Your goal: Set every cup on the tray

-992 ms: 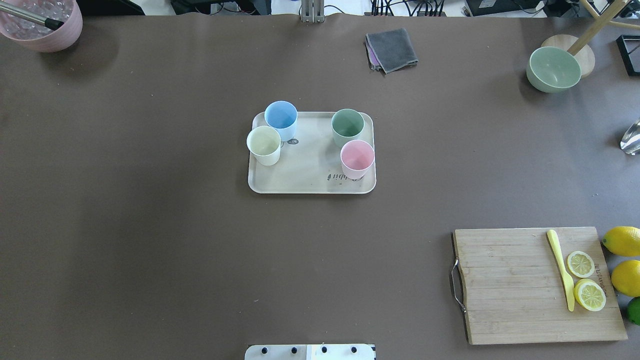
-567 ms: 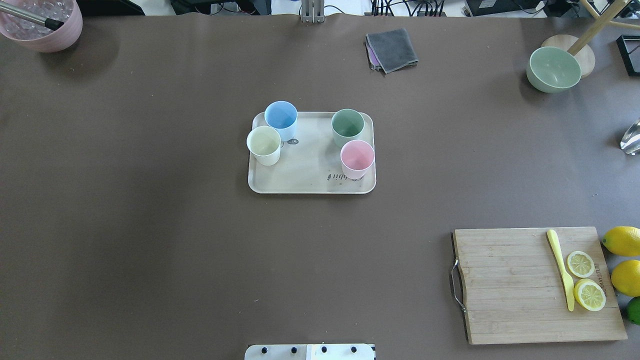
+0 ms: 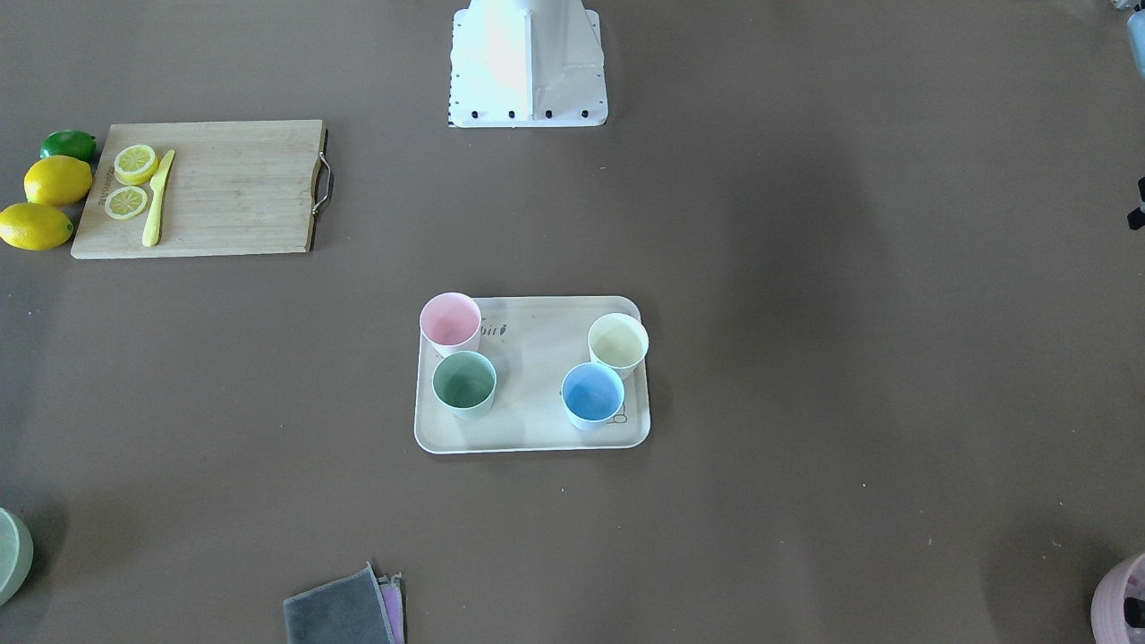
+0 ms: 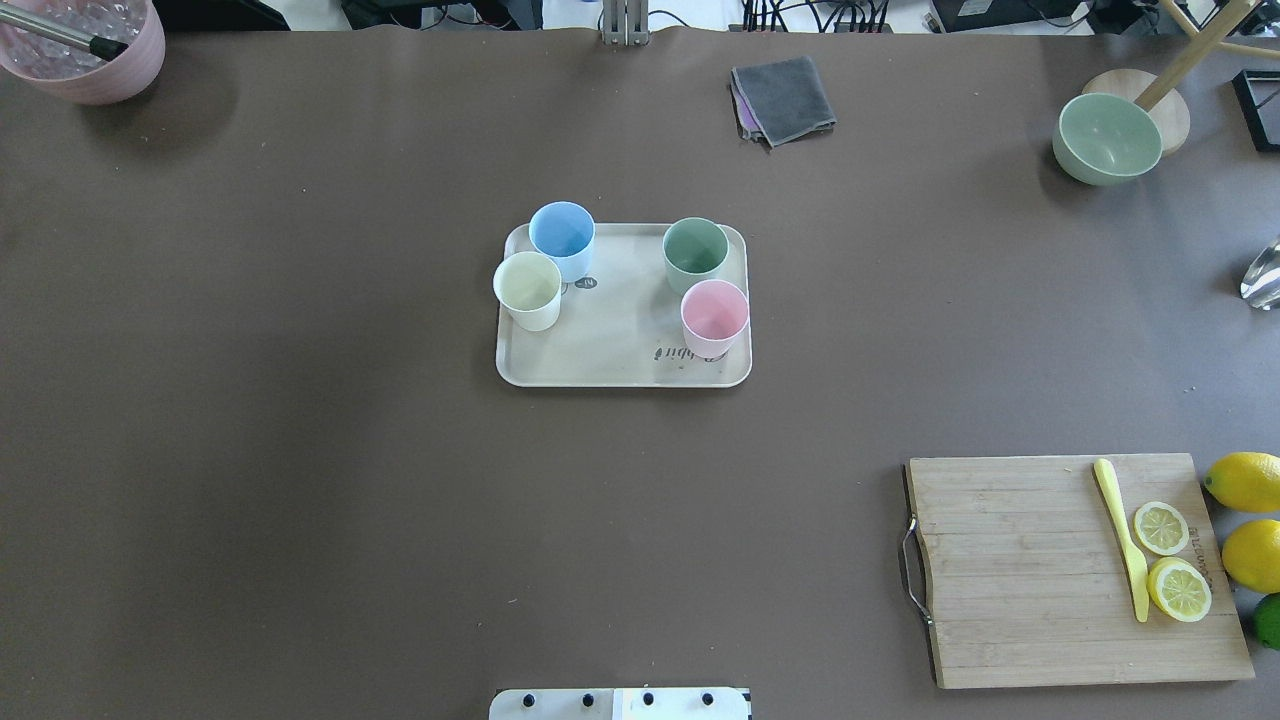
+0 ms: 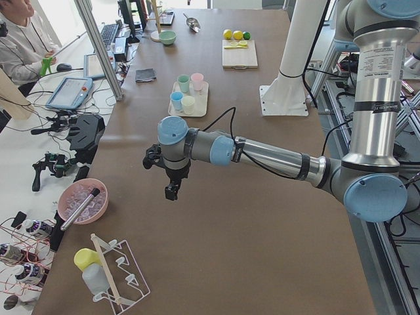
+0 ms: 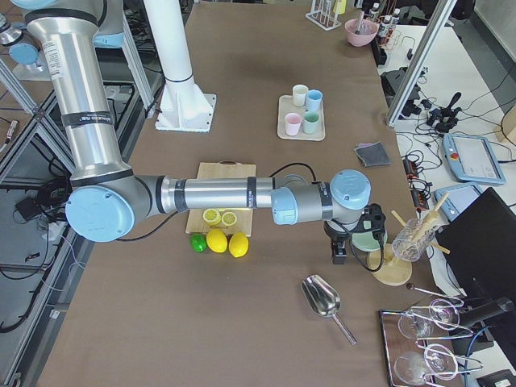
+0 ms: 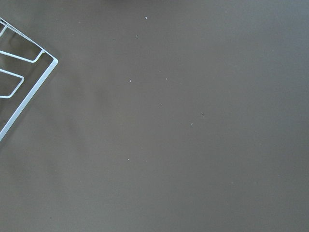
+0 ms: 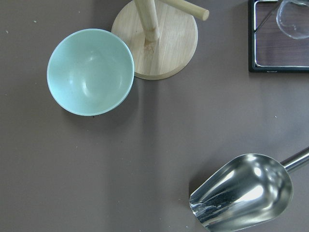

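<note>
Brown matting is spread over the table (image 4: 300, 480), and at its middle the flat cream-beige rectangular tray (image 4: 620, 355) is set. Four small matte tumblers are stood upright on it: the light blue cup (image 4: 562, 232) and cream-white cup (image 4: 527, 286) close together at the robot's left end, the sage green cup (image 4: 695, 248) and pastel pink cup (image 4: 714, 313) at its right end. The left gripper (image 5: 170, 192) is held above bare table, well apart from the tray. The right gripper (image 6: 339, 256) is held near a pale green round bowl (image 8: 91, 71). Whether either is wide or narrow cannot be told.
</note>
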You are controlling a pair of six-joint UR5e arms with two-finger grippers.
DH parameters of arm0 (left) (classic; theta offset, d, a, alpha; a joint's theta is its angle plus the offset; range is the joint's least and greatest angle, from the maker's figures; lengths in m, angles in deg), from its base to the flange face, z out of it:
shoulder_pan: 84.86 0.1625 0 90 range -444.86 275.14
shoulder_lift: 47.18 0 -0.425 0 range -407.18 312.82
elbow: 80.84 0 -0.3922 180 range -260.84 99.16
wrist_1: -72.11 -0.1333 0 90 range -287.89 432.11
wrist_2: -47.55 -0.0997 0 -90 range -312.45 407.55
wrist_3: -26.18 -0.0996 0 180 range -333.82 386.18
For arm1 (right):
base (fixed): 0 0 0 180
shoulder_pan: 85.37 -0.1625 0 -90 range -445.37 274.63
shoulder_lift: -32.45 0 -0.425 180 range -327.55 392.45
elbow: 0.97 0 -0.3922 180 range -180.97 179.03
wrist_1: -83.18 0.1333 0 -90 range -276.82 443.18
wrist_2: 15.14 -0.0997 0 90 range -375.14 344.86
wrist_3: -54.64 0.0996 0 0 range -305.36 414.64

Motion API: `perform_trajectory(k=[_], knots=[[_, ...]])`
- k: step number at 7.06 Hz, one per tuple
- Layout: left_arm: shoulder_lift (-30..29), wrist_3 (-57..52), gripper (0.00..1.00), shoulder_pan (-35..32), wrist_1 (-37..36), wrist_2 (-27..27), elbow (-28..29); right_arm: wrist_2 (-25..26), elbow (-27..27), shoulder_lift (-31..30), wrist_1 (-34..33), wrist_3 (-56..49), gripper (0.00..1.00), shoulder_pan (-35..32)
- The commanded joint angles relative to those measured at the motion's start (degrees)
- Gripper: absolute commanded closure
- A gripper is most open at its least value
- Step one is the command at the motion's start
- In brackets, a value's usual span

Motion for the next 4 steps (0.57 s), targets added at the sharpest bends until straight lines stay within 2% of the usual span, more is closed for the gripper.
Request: perform_trajectory(k=[1, 4], knots=[[2.36, -0.01, 0.02, -0.2, -0.21, -0.17, -2.1, 0.2, -0.47, -0.06, 0.0, 0.04, 0.0, 0.12], [1.4, 0.34, 0.02, -0.46, -0.21, -0.44, -1.75, 0.54, -0.56, 0.2, 0.09, -0.39, 0.0, 0.91]])
